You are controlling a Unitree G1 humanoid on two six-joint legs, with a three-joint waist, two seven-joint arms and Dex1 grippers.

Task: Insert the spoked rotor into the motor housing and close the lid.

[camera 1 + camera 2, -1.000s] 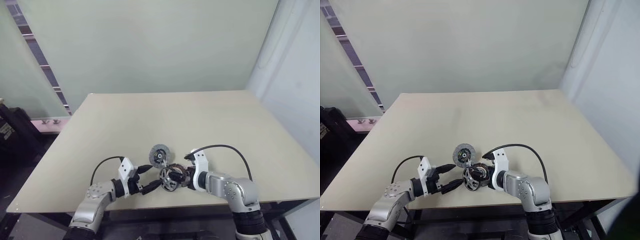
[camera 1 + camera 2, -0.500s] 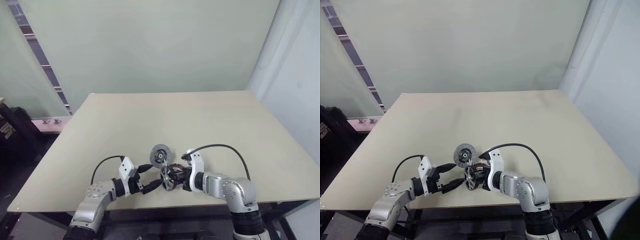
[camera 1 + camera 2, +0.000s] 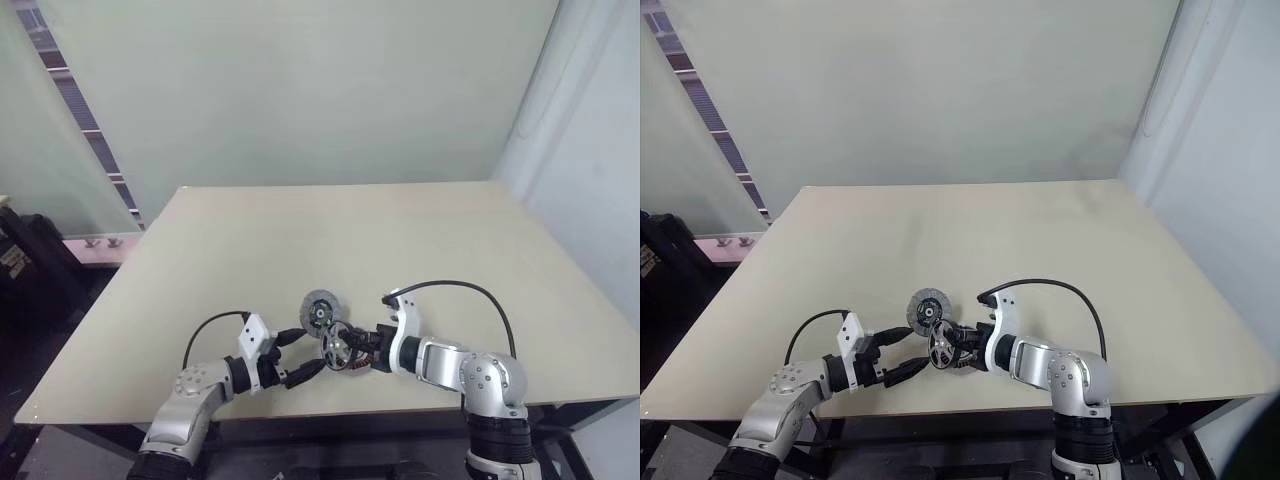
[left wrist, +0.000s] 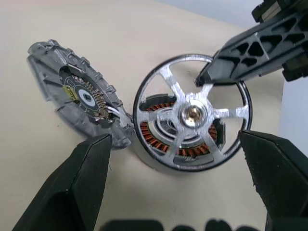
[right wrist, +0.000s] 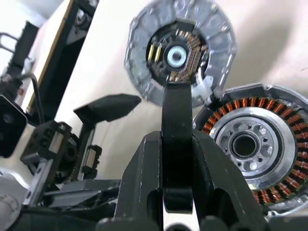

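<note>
The right fingers point(image 4: 226, 65) are clamped on the rim of the spoked rotor point(image 4: 192, 115), one black finger lying across its silver spoked face near the top edge. The rotor stands on edge, tilted, with its spoked face turned toward the left gripper point(image 3: 300, 355); whether its lower edge touches the tabletop point(image 3: 400, 250) cannot be told. Copper windings show through the gaps between the spokes.

The left fingers point(image 4: 77, 192) stand wide apart and hold nothing. The rotor sits just ahead of them, roughly centred in the gap between the two tips, apart from both.

Just beside the rotor, on the side away from the right fingers, a flatter grey disc point(image 4: 79, 94) with a dark centre stands tilted on the tabletop, its edge touching or nearly touching the rotor's rim. In the right wrist view this disc point(image 5: 180, 53) lies just beyond the tip of the closed right fingers, and the motor housing with its copper windings lies beside them.
</note>
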